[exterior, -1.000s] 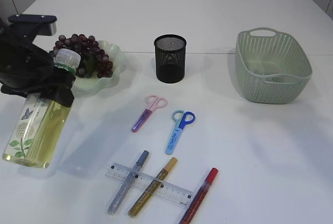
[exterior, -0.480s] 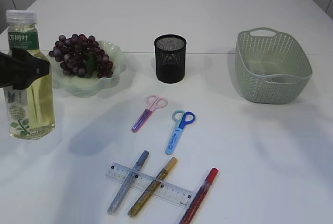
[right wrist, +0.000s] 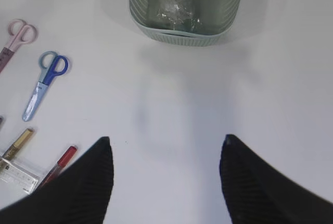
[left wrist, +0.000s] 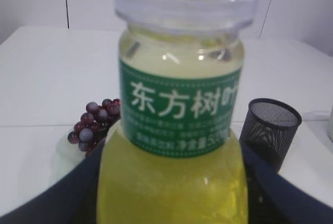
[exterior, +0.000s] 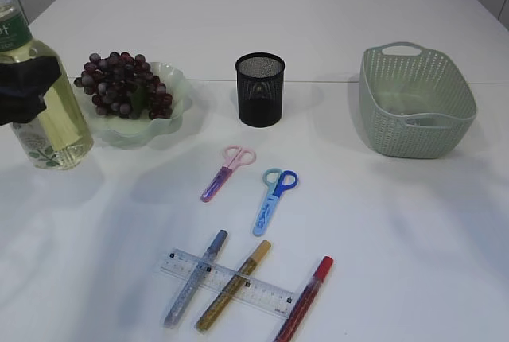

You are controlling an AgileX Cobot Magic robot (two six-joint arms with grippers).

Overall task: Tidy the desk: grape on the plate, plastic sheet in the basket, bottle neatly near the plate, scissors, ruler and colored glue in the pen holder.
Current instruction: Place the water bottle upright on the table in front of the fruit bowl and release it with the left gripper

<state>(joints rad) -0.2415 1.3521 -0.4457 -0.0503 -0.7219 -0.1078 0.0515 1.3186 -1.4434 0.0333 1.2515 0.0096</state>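
My left gripper [exterior: 20, 91] is shut on the yellow-green tea bottle [exterior: 44, 111], which is held upright in the air at the far left, beside the pale green plate [exterior: 179, 95] holding purple grapes [exterior: 123, 83]. The bottle [left wrist: 177, 130] fills the left wrist view. The black mesh pen holder [exterior: 260, 89] stands mid-table. Pink scissors [exterior: 227, 171], blue scissors [exterior: 273, 199], a clear ruler [exterior: 231, 282] and silver [exterior: 195, 278], gold [exterior: 233, 285] and red [exterior: 305, 298] glue pens lie in front. The green basket [exterior: 417, 103] holds the crumpled plastic sheet [right wrist: 174, 10]. My right gripper [right wrist: 165, 146] is open and empty above bare table.
The white table's far edge runs behind the plate and basket. The ruler lies across the silver and gold glue pens near the front edge.
My left gripper swung the bottle from tilted to upright, then carried it back and left, to beside the plate. Nothing else moved.
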